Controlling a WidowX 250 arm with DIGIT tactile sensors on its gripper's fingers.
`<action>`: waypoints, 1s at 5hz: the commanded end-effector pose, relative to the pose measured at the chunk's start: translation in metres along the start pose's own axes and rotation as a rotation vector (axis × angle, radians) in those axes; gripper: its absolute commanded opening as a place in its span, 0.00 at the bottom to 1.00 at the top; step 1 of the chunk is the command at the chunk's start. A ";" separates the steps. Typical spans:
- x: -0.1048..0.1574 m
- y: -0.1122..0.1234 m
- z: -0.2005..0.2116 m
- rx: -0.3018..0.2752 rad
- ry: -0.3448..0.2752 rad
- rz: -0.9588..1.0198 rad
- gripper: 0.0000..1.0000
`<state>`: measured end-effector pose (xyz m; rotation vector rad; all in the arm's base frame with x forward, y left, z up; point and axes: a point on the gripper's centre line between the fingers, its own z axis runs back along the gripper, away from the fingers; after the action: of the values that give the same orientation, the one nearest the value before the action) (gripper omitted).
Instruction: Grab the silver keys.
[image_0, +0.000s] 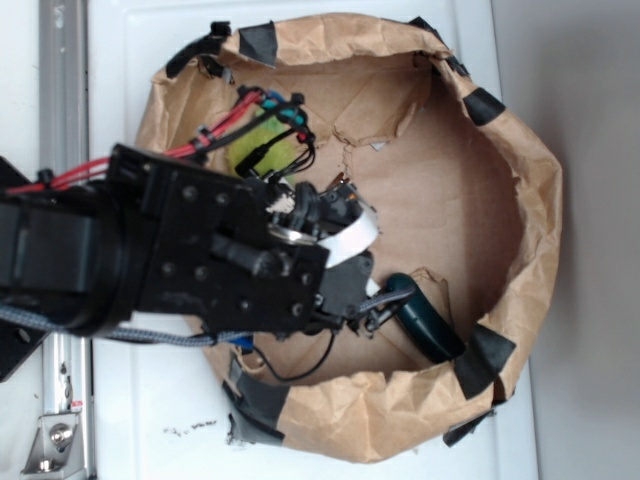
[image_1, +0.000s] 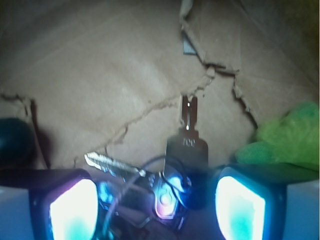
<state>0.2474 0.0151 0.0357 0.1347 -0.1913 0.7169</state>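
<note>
keys (image_1: 165, 175) between open pads (image_1: 75, 210) — green toy (image_1: 290, 137) just beside.

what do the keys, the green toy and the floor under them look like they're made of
Keys: shiny silver metal, by the bright glints; one head looks duller grey, maybe coated.
Green toy: soft fuzzy fabric or plush, from its blurred, matted surface.
Floor: brown kraft paper, matte, with ragged tears and creases.

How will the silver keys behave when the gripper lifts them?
The silver keys hang on a ring, so they will probably dangle and swing. Their shiny metal may slip between the gripper pads. Lying flat on paper, they should not roll.
</note>
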 end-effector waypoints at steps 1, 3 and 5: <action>0.001 0.006 0.007 -0.042 -0.001 -0.006 0.00; 0.003 0.007 0.009 -0.068 -0.015 -0.012 0.00; 0.004 0.006 0.009 -0.070 -0.022 -0.022 0.00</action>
<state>0.2428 0.0097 0.0351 0.0872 -0.1987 0.6659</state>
